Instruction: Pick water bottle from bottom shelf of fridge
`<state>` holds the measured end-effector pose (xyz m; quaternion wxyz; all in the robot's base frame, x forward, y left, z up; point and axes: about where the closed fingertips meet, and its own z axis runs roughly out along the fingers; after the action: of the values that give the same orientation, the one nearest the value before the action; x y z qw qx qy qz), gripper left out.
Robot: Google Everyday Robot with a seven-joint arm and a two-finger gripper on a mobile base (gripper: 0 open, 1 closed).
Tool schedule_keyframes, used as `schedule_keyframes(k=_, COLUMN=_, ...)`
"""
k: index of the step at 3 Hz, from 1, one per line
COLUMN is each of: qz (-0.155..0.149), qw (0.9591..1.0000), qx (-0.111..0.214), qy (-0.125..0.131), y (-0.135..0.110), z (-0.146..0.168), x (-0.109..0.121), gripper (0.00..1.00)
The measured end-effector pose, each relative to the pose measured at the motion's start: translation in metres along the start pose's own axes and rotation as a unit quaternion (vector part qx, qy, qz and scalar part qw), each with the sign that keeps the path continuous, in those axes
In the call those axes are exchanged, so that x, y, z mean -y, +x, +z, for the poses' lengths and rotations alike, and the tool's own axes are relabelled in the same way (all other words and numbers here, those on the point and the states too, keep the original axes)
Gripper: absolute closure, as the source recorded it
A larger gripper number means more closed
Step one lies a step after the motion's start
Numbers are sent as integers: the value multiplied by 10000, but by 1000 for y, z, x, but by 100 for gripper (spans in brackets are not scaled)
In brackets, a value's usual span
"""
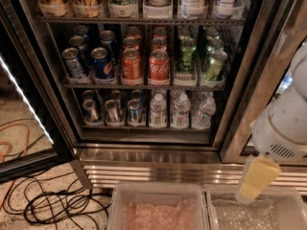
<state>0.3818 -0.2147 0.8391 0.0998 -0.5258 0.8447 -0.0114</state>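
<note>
The fridge [144, 155] stands open in front of me, dark inside with a steel frame. On its bottom shelf [144, 127], three clear water bottles with white caps [158, 110] [180, 110] [203, 113] stand in a row on the right. Slim silver cans [112, 111] fill the left side. My gripper [256, 178], pale yellow under a white wrist, hangs low at the right, outside the fridge. It sits below and right of the bottles, in front of the base grille, with nothing visibly held.
The rack above holds Pepsi [101, 63], orange [131, 63], Coke [158, 65] and green cans [185, 55]. The open door with a light strip [24, 104] is at the left. Black and orange cables [53, 205] lie on the floor. Two clear bins [158, 207] [259, 214] sit below.
</note>
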Motion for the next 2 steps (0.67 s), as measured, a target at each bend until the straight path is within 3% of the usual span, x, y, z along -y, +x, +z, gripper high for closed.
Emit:
schedule_keyframes(k=1, qz=165, qw=9988, qx=-167, qy=-423, y=10, z=42, x=-22, gripper=0)
schedule_keyframes(k=2, qz=191, qw=9983, qx=-213, qy=-503, y=13, z=50, x=-27, gripper=0)
